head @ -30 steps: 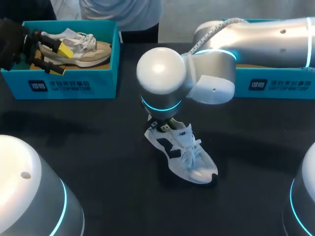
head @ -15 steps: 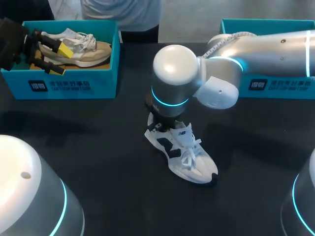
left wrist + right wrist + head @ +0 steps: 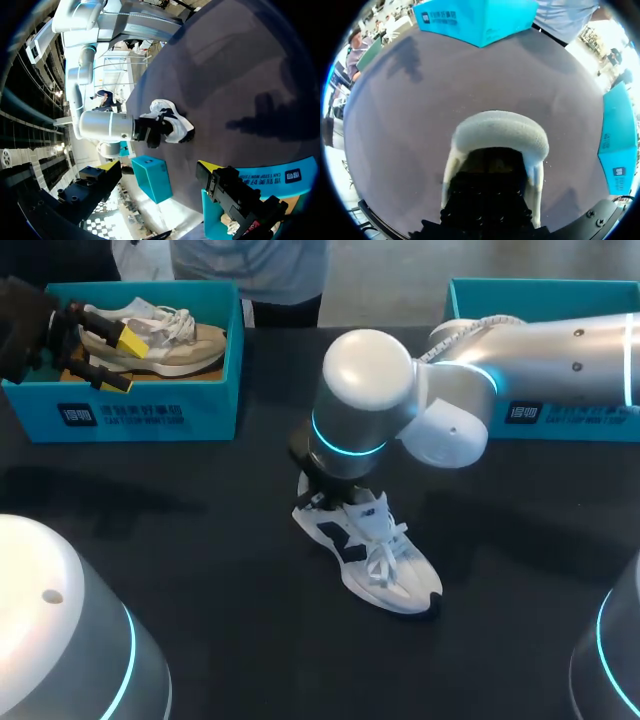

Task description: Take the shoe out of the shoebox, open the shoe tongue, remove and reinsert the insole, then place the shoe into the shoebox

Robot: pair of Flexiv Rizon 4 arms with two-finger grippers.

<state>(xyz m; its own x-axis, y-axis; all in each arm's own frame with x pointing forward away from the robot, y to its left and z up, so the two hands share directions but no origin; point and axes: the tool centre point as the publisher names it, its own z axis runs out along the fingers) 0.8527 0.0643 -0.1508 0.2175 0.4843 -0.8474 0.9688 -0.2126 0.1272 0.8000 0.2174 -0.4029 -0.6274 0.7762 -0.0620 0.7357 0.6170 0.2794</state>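
Note:
A white shoe point(image 3: 372, 552) with dark side panels lies on the black table, toe toward the front right. My right arm's wrist point(image 3: 365, 410) stands over its heel, and my right gripper point(image 3: 322, 492) dips into the shoe opening. In the right wrist view the padded heel collar point(image 3: 497, 131) arches around the dark gripper point(image 3: 485, 202); its tips are hidden inside the shoe. My left gripper point(image 3: 118, 358) hangs open over the left shoebox point(image 3: 140, 412), right by a beige shoe point(image 3: 165, 342). The left wrist view shows the white shoe point(image 3: 172, 125) far ahead of the open left gripper point(image 3: 155, 166).
A second teal shoebox point(image 3: 560, 412) stands at the back right, partly behind my right arm. Both boxes show in the right wrist view, one ahead of the shoe point(image 3: 475, 17), the other off to the side point(image 3: 619, 135).
My right arm's wrist and elbow have swung to the right above the shoe's heel. The shoe has barely shifted. The left arm has kept still.

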